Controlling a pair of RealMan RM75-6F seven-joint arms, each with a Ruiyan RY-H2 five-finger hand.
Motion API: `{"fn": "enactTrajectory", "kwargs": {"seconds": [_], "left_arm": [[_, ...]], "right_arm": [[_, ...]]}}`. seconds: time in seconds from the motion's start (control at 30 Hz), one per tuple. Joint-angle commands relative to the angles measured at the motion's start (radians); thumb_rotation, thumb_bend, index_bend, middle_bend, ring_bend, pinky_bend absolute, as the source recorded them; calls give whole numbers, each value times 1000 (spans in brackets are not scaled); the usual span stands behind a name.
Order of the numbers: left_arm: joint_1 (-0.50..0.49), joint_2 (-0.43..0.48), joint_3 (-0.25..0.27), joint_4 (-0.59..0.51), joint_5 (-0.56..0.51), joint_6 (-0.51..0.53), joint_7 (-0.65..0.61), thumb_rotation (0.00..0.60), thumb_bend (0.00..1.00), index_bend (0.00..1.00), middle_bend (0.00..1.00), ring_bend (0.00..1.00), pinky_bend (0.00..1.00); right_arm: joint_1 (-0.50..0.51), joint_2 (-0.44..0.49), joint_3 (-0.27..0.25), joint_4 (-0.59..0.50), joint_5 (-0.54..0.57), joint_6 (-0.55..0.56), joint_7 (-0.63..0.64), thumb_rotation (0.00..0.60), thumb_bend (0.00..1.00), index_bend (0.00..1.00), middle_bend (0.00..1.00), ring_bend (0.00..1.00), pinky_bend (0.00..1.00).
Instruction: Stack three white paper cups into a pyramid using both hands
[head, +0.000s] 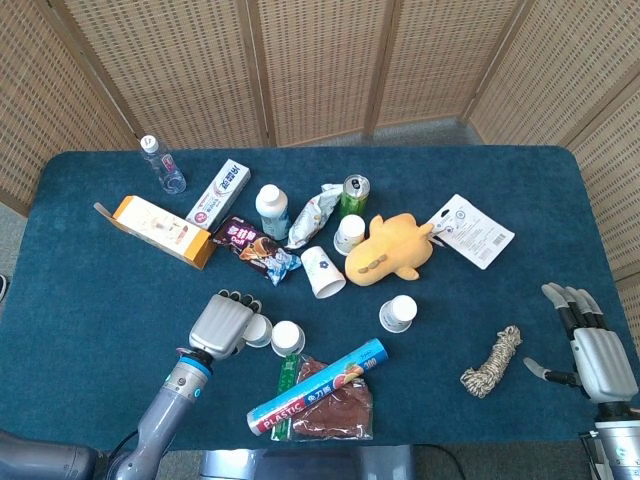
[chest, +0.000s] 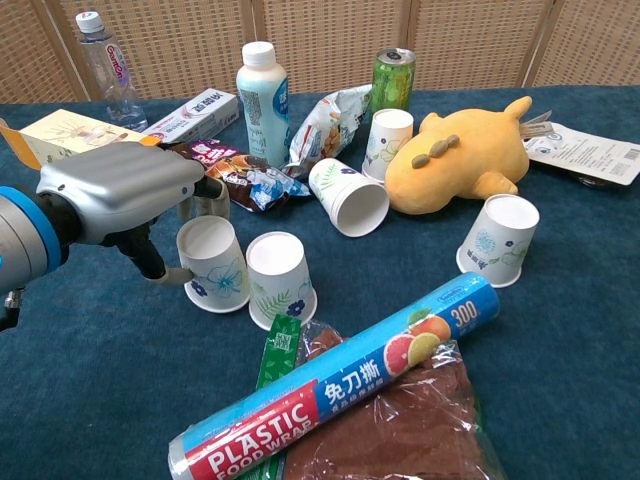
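Observation:
My left hand (head: 228, 322) (chest: 115, 190) grips an upside-down white paper cup (head: 258, 330) (chest: 212, 264), thumb on its near side and fingers behind it. A second upside-down cup (head: 287, 338) (chest: 279, 279) stands touching it on the right. A third upside-down cup (head: 397, 313) (chest: 498, 240) stands further right, near the plush. Another cup (head: 323, 272) (chest: 348, 196) lies on its side mid-table, and one more (head: 349, 234) (chest: 386, 137) stands behind it. My right hand (head: 590, 345) hovers open at the table's right edge, seen only in the head view.
A plastic-wrap roll (chest: 340, 390) on a brown packet (chest: 400, 430) lies just in front of the cups. A yellow plush (chest: 460, 155), a white bottle (chest: 260, 85), a green can (chest: 392, 75), snack bags and boxes crowd the back. A rope coil (head: 492, 362) lies near the right hand.

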Motion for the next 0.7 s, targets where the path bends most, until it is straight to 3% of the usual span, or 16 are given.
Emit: {"fn": "enactTrajectory", "kwargs": {"seconds": [0.03,0.7], "left_arm": [[3,9,10,-8,-4,-1,-1,600,310,409,427,388,447],[12,20,26,61,30,-26,-90,600,307,386,413,374,446]], "right_arm": [[0,0,0,0,1,0,0,600,0,0,0,0,0],[0,0,0,-1,1,-1,0,600,0,0,0,0,0]]}}
